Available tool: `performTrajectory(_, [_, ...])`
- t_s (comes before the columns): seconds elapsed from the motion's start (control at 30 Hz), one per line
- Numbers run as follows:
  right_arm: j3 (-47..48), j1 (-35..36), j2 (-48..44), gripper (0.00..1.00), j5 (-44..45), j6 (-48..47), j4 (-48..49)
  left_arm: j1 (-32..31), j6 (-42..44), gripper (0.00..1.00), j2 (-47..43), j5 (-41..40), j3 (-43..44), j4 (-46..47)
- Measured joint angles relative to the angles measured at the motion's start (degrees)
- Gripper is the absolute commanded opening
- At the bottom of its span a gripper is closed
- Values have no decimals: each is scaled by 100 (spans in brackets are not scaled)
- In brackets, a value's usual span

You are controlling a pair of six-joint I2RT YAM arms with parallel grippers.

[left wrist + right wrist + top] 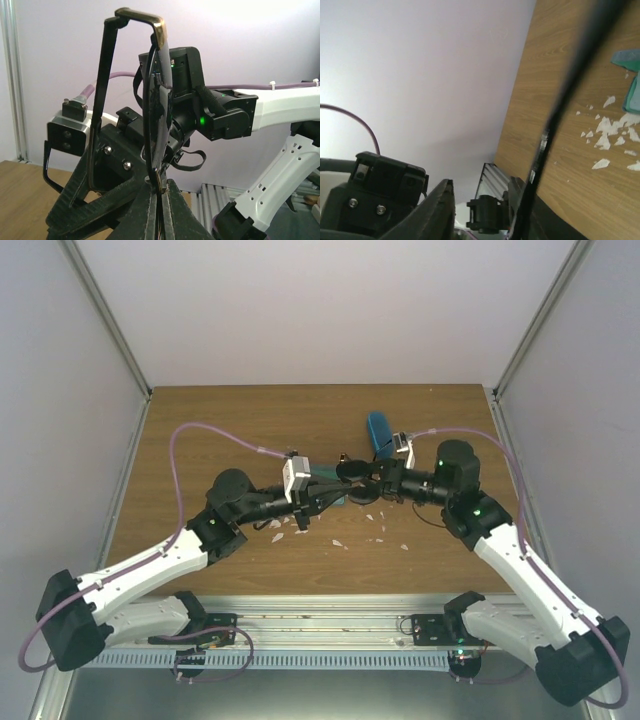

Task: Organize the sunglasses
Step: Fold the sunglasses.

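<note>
Now | left end effector (159, 210) pinching black sunglasses (101, 100) (lens rim) | right end effector (481, 189) parted, glasses arm alongside

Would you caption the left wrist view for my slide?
Left gripper shut on black sunglasses, right arm behind.

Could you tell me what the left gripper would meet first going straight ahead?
Most likely the right gripper, facing it ahead, just past the black sunglasses the left gripper holds; depth is unclear.
</note>
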Motion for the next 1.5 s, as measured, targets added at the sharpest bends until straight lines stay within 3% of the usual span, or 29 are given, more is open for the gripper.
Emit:
performTrajectory(0.1, [-11,4,-79,51,92,-179,-105,-7,133,0,-31,-9,0,-74])
performTrajectory(0.23, [-28,2,-330,58,365,-361,-293,-7,396,0,-179,-39,0,-232])
performTrajectory(0.53, [-31,4,-870,62,1021,-695,-553,-11,1119,0,-455,-173,66,-472])
performTrajectory(0.73, [-254,2,-1458,62,1840,-566,-656,-11,1163,0,-619,-341,63,-417])
performTrajectory(0.93, [-378,2,-1484,61,2286,-417,-765,-11,1207,0,-645,-310,61,-321])
performTrajectory(1.13, [-341,2,-828,65,1836,-570,-675,-11,1331,0,-647,2,50,-323])
performTrajectory(1.5, [-339,4,-389,74,166,-734,807,-13,1462,0,-439,555,70,-444])
